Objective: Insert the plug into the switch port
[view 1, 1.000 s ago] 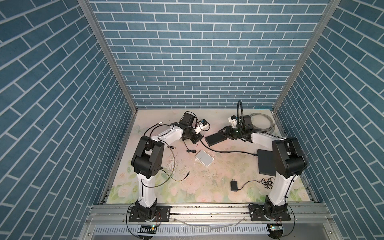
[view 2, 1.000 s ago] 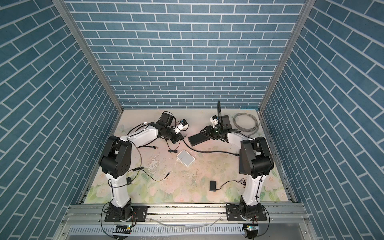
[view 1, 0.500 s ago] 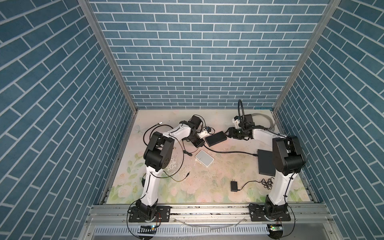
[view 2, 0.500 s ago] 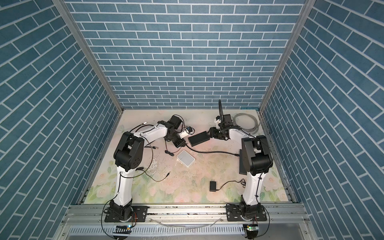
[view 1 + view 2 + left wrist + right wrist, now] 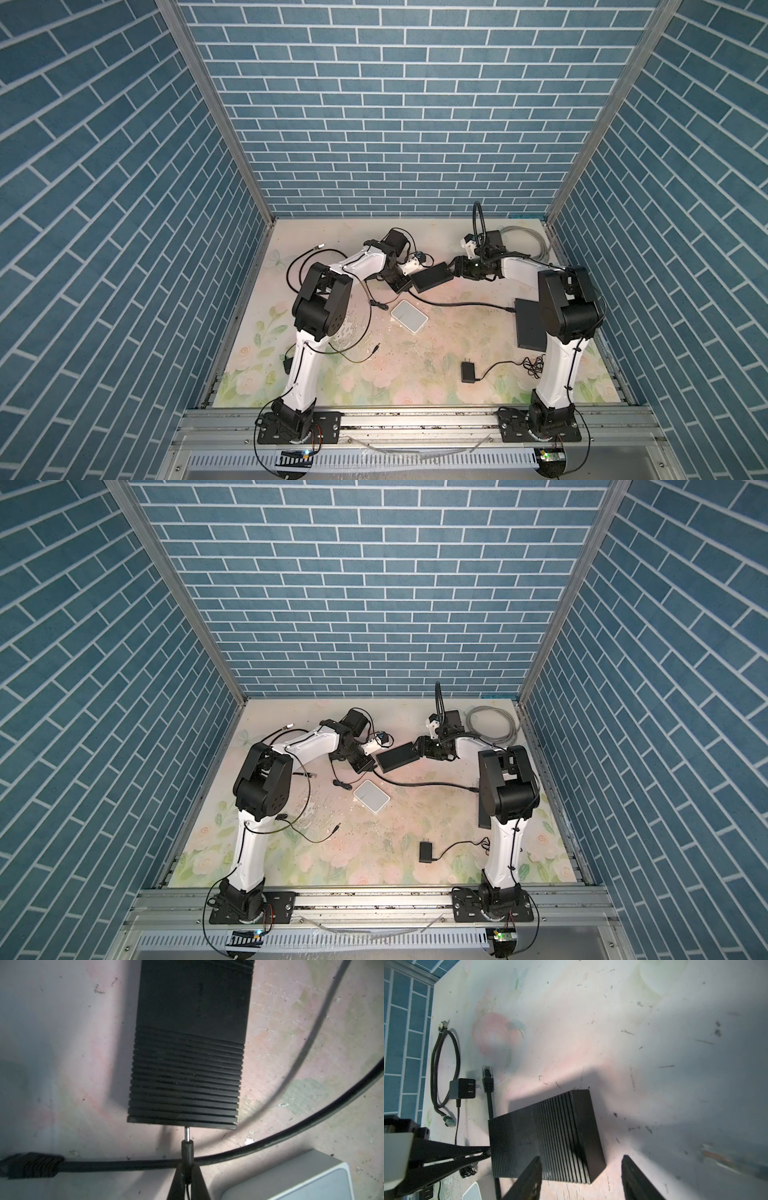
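The switch point(image 5: 430, 277) point(image 5: 397, 757) is a black ribbed box lying flat at the back middle of the table. My left gripper point(image 5: 187, 1169) point(image 5: 404, 285) is shut on the black barrel plug point(image 5: 187, 1148), with the thin lead running back between the fingers. The plug's bare metal tip point(image 5: 187, 1133) reaches the switch's near end face point(image 5: 182, 1123); the port itself is hidden. At the switch's opposite end, my right gripper point(image 5: 580, 1167) point(image 5: 457, 266) stands open. One finger point(image 5: 532, 1169) overlaps the switch top point(image 5: 550, 1136), and the other finger point(image 5: 630, 1169) is off to its side.
A thick black network cable point(image 5: 270, 1140) with its connector point(image 5: 31, 1164) curves under the plug. A white box point(image 5: 409, 316) point(image 5: 291, 1180) lies just in front. A flat black box point(image 5: 528, 322), a power adapter point(image 5: 468, 371), a grey cable coil point(image 5: 525, 245) and another adapter point(image 5: 463, 1088) lie around.
My left arm has come down to the switch with the plug, bringing its tip to the end face. The right gripper's jaws have widened and come down towards the switch.
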Robot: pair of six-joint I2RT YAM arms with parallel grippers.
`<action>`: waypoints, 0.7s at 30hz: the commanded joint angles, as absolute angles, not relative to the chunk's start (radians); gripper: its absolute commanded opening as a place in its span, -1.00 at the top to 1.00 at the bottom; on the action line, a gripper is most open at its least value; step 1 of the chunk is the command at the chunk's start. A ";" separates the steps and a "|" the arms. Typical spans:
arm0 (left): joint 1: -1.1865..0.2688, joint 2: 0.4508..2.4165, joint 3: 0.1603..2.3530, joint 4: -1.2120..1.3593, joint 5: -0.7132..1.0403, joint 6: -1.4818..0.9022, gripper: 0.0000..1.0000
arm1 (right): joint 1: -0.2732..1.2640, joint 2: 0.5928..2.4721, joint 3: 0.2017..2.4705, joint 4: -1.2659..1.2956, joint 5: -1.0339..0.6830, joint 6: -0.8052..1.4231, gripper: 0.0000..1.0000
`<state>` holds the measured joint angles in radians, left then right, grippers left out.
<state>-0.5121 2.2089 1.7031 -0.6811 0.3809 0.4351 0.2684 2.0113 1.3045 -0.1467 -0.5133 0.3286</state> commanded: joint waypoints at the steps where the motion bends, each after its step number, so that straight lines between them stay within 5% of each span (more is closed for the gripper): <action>1: -0.517 2.233 1.723 -0.688 0.375 0.430 0.96 | 0.273 2.022 1.351 -0.136 -0.569 0.270 -0.17; 21: -0.515 2.223 1.707 -0.640 0.376 0.430 0.97 | 0.281 2.055 1.380 -0.179 -0.602 0.227 -0.17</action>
